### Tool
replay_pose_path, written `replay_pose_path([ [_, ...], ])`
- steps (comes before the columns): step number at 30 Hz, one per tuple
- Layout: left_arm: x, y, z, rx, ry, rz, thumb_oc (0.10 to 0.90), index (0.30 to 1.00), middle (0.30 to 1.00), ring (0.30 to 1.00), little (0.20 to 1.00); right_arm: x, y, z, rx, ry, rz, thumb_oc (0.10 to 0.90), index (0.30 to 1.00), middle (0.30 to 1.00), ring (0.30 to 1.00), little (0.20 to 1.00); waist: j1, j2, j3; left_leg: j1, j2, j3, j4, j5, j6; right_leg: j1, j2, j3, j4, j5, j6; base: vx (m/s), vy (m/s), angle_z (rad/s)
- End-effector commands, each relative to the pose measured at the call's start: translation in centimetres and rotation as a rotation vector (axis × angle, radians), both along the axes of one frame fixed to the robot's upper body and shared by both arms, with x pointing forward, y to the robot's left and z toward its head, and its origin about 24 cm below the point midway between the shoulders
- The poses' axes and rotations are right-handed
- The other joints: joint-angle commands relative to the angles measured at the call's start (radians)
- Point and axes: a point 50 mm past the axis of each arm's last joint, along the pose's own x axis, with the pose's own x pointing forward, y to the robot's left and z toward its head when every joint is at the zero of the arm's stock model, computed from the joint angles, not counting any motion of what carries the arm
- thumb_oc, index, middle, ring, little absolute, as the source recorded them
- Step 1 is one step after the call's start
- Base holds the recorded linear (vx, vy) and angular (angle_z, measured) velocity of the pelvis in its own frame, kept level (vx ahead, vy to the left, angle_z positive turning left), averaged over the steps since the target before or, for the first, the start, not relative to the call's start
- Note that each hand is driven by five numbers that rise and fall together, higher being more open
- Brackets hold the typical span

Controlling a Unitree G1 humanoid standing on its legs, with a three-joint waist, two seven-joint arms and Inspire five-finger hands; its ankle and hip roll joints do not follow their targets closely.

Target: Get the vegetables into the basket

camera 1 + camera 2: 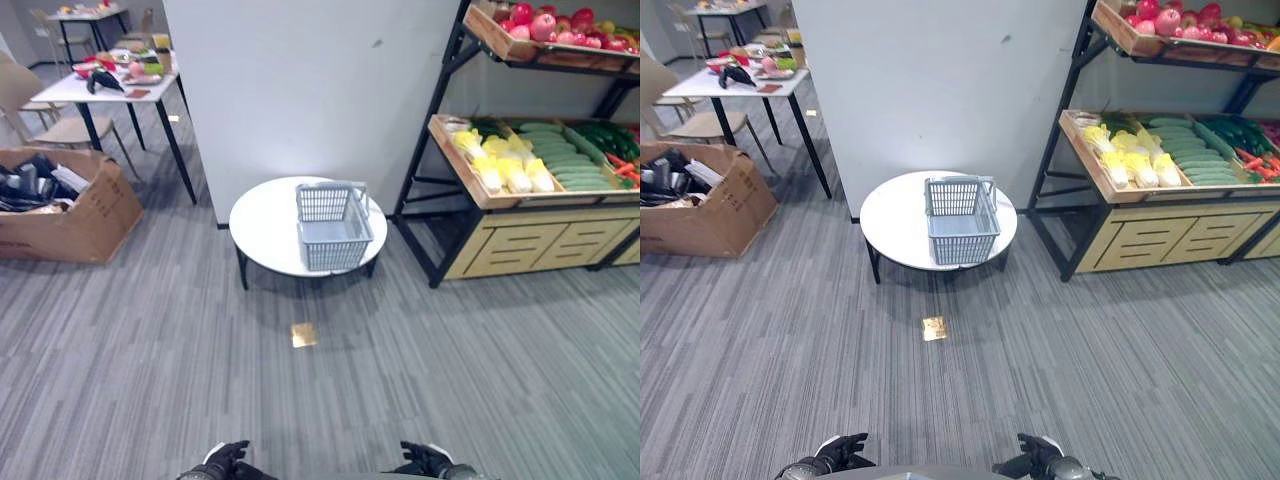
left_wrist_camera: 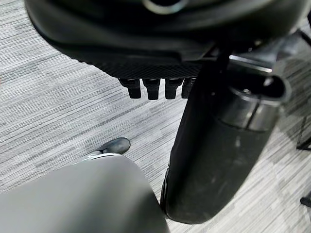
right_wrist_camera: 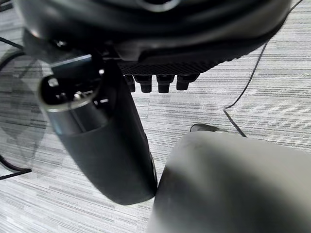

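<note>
A grey plastic basket [image 1: 333, 225] with its handle up stands on a low round white table [image 1: 262, 228], several steps ahead of me. The vegetables lie on the wooden shelf to the right: pale yellow cabbages [image 1: 508, 162], green cucumbers [image 1: 565, 160], with darker greens and carrots at the far end. My left hand [image 1: 225, 460] and right hand [image 1: 425, 460] hang low at the bottom edge of the eye views, far from the basket and the shelf. Both are open and hold nothing; their fingers [image 2: 153, 88] [image 3: 165, 82] hang relaxed above the carpet.
A grey partition wall [image 1: 300, 90] rises behind the round table. A cardboard box [image 1: 60, 210] of clutter sits at the left, with a white table [image 1: 110, 88] and chair behind it. Red fruit [image 1: 555, 25] fills the upper shelf. A small golden plate [image 1: 304, 335] lies on the carpet.
</note>
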Motion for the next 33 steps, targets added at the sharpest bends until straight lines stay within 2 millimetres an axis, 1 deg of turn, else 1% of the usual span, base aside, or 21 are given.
replay_pose_path([
  [1, 0.0, -1.7, -0.3, -0.039, 0.004, 0.007, 0.9, 1.0, 1.0, 1.0, 1.0, -1.6, -2.1, -0.1, -0.062, 0.059, -0.032, 0.9, 1.0, 1.0, 1.0, 1.0, 0.012, 0.024, 0.029, 0.012, -0.045, 0.049, 0.052, -0.119, 0.06, -0.08, -0.065, -0.005, 0.146, 0.077, 0.075, 0.03, 0.107, -0.17],
  [3, 0.1, -1.5, -0.3, -0.036, 0.001, 0.02, 0.9, 1.0, 1.0, 1.0, 1.0, -1.4, -2.0, 0.0, -0.046, 0.044, -0.069, 0.9, 1.0, 1.0, 1.0, 1.0, 0.01, 0.018, 0.043, 0.017, -0.049, 0.04, 0.066, -0.127, 0.065, -0.108, -0.066, 0.0, 0.215, 0.096, 0.073, 0.07, 0.08, -0.05],
  [5, -0.1, -1.3, -0.3, -0.036, 0.006, 0.033, 0.9, 1.0, 1.0, 1.0, 1.0, -1.3, -1.9, 0.0, -0.036, 0.032, -0.088, 0.9, 1.0, 1.0, 1.0, 1.0, 0.01, 0.014, 0.046, 0.021, -0.049, 0.03, 0.075, -0.133, 0.067, -0.132, -0.058, 0.007, 0.239, 0.095, 0.067, 0.11, 0.053, 0.1],
  [6, 0.0, -1.3, -0.3, -0.037, 0.004, 0.038, 0.9, 1.0, 1.0, 1.0, 1.0, -1.2, -1.8, 0.0, -0.029, 0.027, -0.093, 0.9, 1.0, 1.0, 1.0, 1.0, 0.012, 0.014, 0.045, 0.023, -0.048, 0.029, 0.072, -0.134, 0.065, -0.14, -0.049, 0.016, 0.205, 0.088, 0.062, 0.15, 0.024, 0.29],
  [8, 0.1, -1.3, -0.3, -0.032, 0.002, 0.026, 0.9, 1.0, 1.0, 1.0, 1.0, -1.2, -1.7, 0.0, -0.024, 0.024, -0.098, 0.9, 1.0, 1.0, 1.0, 1.0, 0.017, 0.019, 0.04, 0.023, -0.036, 0.027, 0.065, -0.132, 0.053, -0.141, -0.035, 0.03, 0.035, 0.1, 0.064, 0.15, -0.004, 0.27],
  [11, 0.3, -1.2, -0.2, -0.021, -0.009, 0.026, 0.9, 1.0, 1.0, 1.0, 1.0, -1.1, -1.8, 0.0, -0.031, 0.023, -0.095, 0.9, 1.0, 1.0, 1.0, 1.0, 0.021, 0.016, 0.041, 0.033, -0.035, 0.026, 0.051, -0.135, 0.043, -0.154, -0.027, 0.081, -0.18, 0.181, 0.078, 0.14, -0.031, 0.1],
  [13, 0.3, -1.2, -0.2, -0.019, -0.006, 0.034, 0.9, 1.0, 1.0, 1.0, 1.0, -1.0, -1.8, 0.0, -0.036, 0.024, -0.087, 0.9, 1.0, 1.0, 1.0, 1.0, 0.024, 0.012, 0.045, 0.044, -0.035, 0.026, 0.045, -0.141, 0.036, -0.169, -0.032, 0.077, -0.273, 0.223, 0.09, 0.18, -0.055, 0.04],
  [15, 0.3, -1.2, -0.2, -0.017, -0.004, 0.03, 0.9, 1.0, 1.0, 1.0, 1.0, -1.4, -1.8, 0.0, -0.037, 0.037, -0.089, 0.9, 1.0, 1.0, 1.0, 1.0, 0.021, 0.008, 0.049, 0.078, -0.034, 0.02, 0.036, -0.155, 0.027, -0.19, -0.024, 0.076, -0.292, 0.227, 0.099, 0.39, -0.14, 0.06],
  [16, -0.1, -1.3, -0.3, -0.022, 0.012, 0.019, 0.9, 1.0, 1.0, 1.0, 1.0, -2.1, -2.0, -0.1, -0.029, 0.053, -0.113, 0.9, 1.0, 1.0, 1.0, 1.0, 0.008, 0.013, 0.037, 0.127, -0.026, -0.013, 0.029, -0.164, 0.012, -0.169, -0.012, 0.067, -0.279, 0.223, 0.091, 0.58, -0.239, 0.19],
  [17, -0.2, -1.3, -0.4, -0.022, 0.016, 0.02, 0.9, 1.0, 1.0, 1.0, 1.0, -2.1, -2.0, -0.1, -0.029, 0.054, -0.116, 0.9, 1.0, 1.0, 1.0, 1.0, 0.006, 0.012, 0.032, 0.139, -0.021, -0.018, 0.035, -0.175, 0.011, -0.166, -0.005, 0.073, -0.265, 0.236, 0.084, 0.67, -0.309, 0.39],
  [19, -0.4, -1.3, -0.4, -0.024, 0.027, 0.026, 0.9, 1.0, 1.0, 1.0, 1.0, -2.0, -2.0, -0.1, -0.019, 0.055, -0.121, 0.9, 1.0, 1.0, 1.0, 1.0, 0.005, 0.016, 0.018, 0.153, -0.005, -0.032, 0.043, -0.167, 0.0, -0.158, 0.009, 0.072, -0.252, 0.221, 0.072, 0.38, -0.215, 0.53],
  [20, -0.6, -1.2, -0.4, -0.021, 0.033, 0.031, 0.9, 1.0, 1.0, 1.0, 1.0, -2.0, -2.2, -0.1, -0.016, 0.051, -0.13, 0.9, 1.0, 1.0, 1.0, 1.0, -0.003, 0.023, 0.003, 0.152, 0.015, -0.051, 0.059, -0.155, -0.014, -0.156, 0.028, 0.077, -0.238, 0.207, 0.055, 0.23, -0.146, 0.45],
  [21, -0.6, -1.2, -0.4, -0.021, 0.033, 0.031, 0.9, 1.0, 1.0, 1.0, 1.0, -2.0, -2.2, -0.1, -0.016, 0.051, -0.13, 0.9, 1.0, 1.0, 1.0, 1.0, -0.004, 0.023, 0.003, 0.151, 0.016, -0.052, 0.059, -0.155, -0.014, -0.157, 0.028, 0.076, -0.237, 0.206, 0.054, 0.38, -0.23, 0.64],
  [22, -0.8, -1.3, -0.5, -0.024, 0.041, 0.034, 0.9, 1.0, 1.0, 1.0, 1.0, -2.0, -2.3, 0.0, -0.016, 0.047, -0.131, 0.9, 1.0, 1.0, 1.0, 1.0, -0.005, 0.028, -0.006, 0.151, 0.031, -0.058, 0.083, -0.133, -0.028, -0.156, 0.041, 0.067, -0.212, 0.181, 0.042, 0.44, -0.302, 0.54],
  [23, -0.4, -1.6, -0.5, -0.027, 0.04, 0.006, 0.9, 1.0, 1.0, 1.0, 1.0, -1.8, -2.6, 0.1, -0.031, 0.038, -0.114, 0.9, 1.0, 1.0, 1.0, 1.0, -0.022, 0.036, -0.007, 0.12, 0.057, -0.083, 0.147, -0.065, -0.064, -0.157, 0.048, 0.031, -0.163, 0.132, 0.017, 0.55, -0.378, 0.38],
  [25, -0.3, -1.6, -0.5, -0.025, 0.038, 0.003, 0.9, 1.0, 1.0, 1.0, 1.0, -1.9, -2.7, 0.1, -0.033, 0.04, -0.109, 0.9, 1.0, 1.0, 1.0, 1.0, -0.025, 0.037, -0.006, 0.117, 0.065, -0.089, 0.162, -0.045, -0.073, -0.155, 0.05, 0.021, -0.153, 0.118, 0.009, 0.37, -0.267, 0.37],
  [26, -0.1, -1.6, -0.4, -0.023, 0.03, 0.006, 0.9, 1.0, 1.0, 1.0, 1.0, -2.2, -2.9, 0.0, -0.045, 0.052, -0.102, 0.9, 1.0, 1.0, 1.0, 1.0, -0.027, 0.041, -0.005, 0.109, 0.079, -0.105, 0.206, 0.005, -0.094, -0.142, 0.059, 0.005, -0.136, 0.085, -0.011, 0.33, -0.238, 0.48],
  [29, 0.3, -1.6, -0.3, -0.031, 0.016, 0.025, 0.9, 1.0, 1.0, 1.0, 1.0, -2.6, -3.1, 0.0, -0.051, 0.065, -0.107, 0.9, 1.0, 1.0, 1.0, 1.0, -0.03, 0.037, 0.006, 0.037, 0.101, -0.105, 0.354, 0.114, -0.135, -0.104, 0.067, -0.013, -0.142, 0.054, -0.042, 0.33, -0.28, 0.16],
  [30, 0.6, -1.7, -0.2, -0.038, 0.005, 0.031, 0.9, 1.0, 1.0, 1.0, 1.0, -2.7, -3.3, 0.0, -0.061, 0.068, -0.114, 0.9, 1.0, 1.0, 1.0, 1.0, -0.029, 0.027, 0.027, -0.055, 0.125, -0.075, 0.536, 0.149, -0.127, -0.074, 0.07, -0.02, -0.139, 0.034, -0.07, 0.37, -0.308, 0.15],
  [31, 0.7, -1.7, -0.2, -0.041, 0.002, 0.028, 0.9, 1.0, 1.0, 1.0, 1.0, -3.0, -3.7, 0.1, -0.07, 0.077, -0.115, 0.9, 1.0, 1.0, 1.0, 1.0, -0.028, 0.022, 0.043, -0.079, 0.133, -0.045, 0.592, 0.143, -0.104, -0.048, 0.073, -0.021, -0.118, 0.009, -0.083, 0.35, -0.249, 0.2],
  [33, 0.8, -1.6, -0.2, -0.043, -0.006, 0.031, 0.9, 1.0, 1.0, 1.0, 1.0, -3.2, -4.0, 0.1, -0.076, 0.084, -0.127, 0.9, 1.0, 1.0, 1.0, 1.0, -0.036, 0.011, 0.054, -0.113, 0.136, 0.009, 0.542, 0.079, -0.078, -0.034, 0.049, -0.032, -0.102, -0.004, -0.074, 0.19, -0.048, 0.13],
])
